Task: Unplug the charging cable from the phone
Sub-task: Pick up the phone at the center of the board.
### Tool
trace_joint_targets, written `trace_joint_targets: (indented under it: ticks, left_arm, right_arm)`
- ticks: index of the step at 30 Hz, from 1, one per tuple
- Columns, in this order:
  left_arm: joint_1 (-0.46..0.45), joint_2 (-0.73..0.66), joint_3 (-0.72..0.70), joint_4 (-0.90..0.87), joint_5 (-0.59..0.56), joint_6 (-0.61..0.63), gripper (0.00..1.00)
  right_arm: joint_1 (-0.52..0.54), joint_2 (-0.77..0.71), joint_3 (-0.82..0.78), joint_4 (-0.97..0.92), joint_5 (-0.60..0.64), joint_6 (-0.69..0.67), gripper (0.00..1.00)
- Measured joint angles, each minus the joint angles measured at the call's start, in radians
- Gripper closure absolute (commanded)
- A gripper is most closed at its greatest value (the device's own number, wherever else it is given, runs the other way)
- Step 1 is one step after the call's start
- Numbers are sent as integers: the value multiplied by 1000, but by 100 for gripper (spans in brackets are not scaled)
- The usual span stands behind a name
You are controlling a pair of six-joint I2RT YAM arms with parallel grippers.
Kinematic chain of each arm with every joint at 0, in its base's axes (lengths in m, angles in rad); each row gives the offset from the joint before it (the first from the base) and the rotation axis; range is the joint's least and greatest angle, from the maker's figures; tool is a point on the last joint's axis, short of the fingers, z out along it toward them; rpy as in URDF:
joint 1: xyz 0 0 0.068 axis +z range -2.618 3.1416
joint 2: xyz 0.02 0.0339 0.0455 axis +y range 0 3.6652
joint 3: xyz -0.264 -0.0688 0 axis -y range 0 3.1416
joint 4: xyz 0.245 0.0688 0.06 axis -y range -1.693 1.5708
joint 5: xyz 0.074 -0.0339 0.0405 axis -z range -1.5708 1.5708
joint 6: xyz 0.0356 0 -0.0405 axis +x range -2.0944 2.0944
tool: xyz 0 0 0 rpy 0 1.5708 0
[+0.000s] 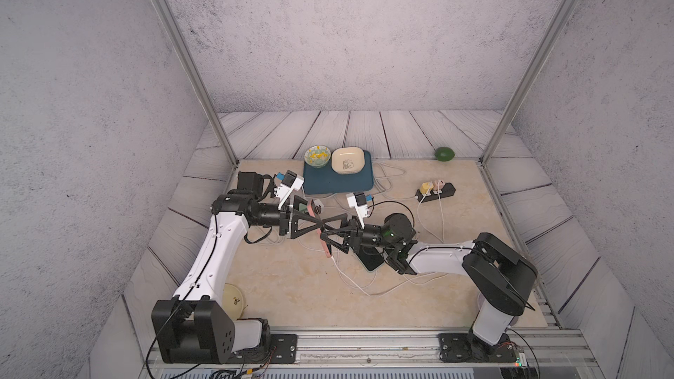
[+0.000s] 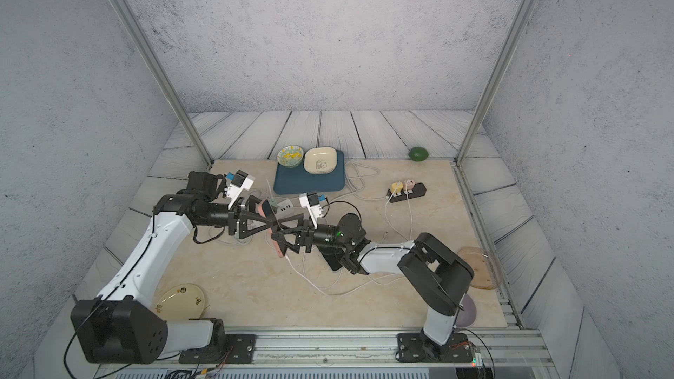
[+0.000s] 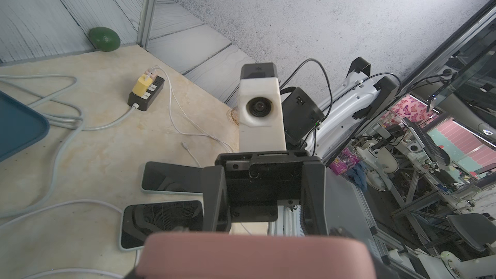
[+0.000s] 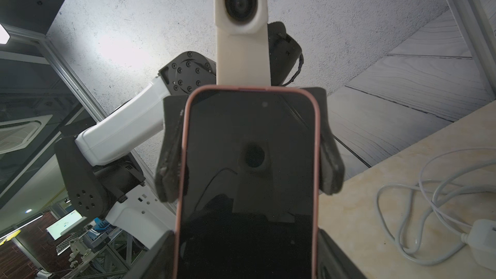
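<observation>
The beige stone-patterned table (image 1: 291,286) fills the floor of the cell. The left arm (image 1: 215,249) and right arm (image 1: 437,258) reach in from opposite sides and meet over its middle.

At the back lies a dark blue tray (image 1: 337,182). It carries a round patterned bowl (image 1: 317,156) and a cream square dish (image 1: 348,161). A pale yellow plate (image 1: 233,298) sits near the left arm's base. A black power strip (image 1: 436,192) with a yellow charger (image 1: 425,187) lies right of the tray. An avocado (image 1: 445,154) rests against the far wall.

The pink phone (image 1: 325,246) is raised off the table between the two arms and tilted, with its lower end nearest the camera. The left gripper (image 1: 316,219) is closing around its upper part. In the right wrist view its fingers (image 4: 171,157) are beside both long edges of the phone. The right gripper (image 1: 324,230) clamps the lower part, with its fingers (image 3: 214,197) set wide on either side of the body.

A second phone (image 3: 171,177) and a third phone (image 3: 161,221) lie flat, screen up, under the right arm. The white charging cable (image 1: 337,266) is plugged into the pink phone's lower end and trails down in loops across the table.
</observation>
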Motion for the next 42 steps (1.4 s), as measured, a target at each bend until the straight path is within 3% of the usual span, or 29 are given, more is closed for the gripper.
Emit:
trace_joint_targets:
  ticks: [5,12,18,22,26,34,42]
  left_arm:
    - [0,0,2,-11,2,3,41]
    - [0,0,2,-34,-6,29,67]
    - [-5,0,16,-65,-8,65,75]
    - [-5,0,23,-79,-16,90,78]
    - [-5,0,33,-103,-19,124,79]
    - [2,0,34,-127,-27,160,80]
    - [10,0,34,-133,-28,164,80]
  right_arm:
    - [0,0,0,0,-3,-2,52]
    - [0,-7,0,-31,-16,-27,30]
    - [-1,-69,-14,-129,-22,-97,13]
    - [-6,-103,-38,-188,-43,-144,7]
    - [-6,-123,-55,-273,-67,-191,8]
    - [-6,-195,-89,-463,-94,-330,23]
    - [-6,-215,-90,-594,-126,-422,31]
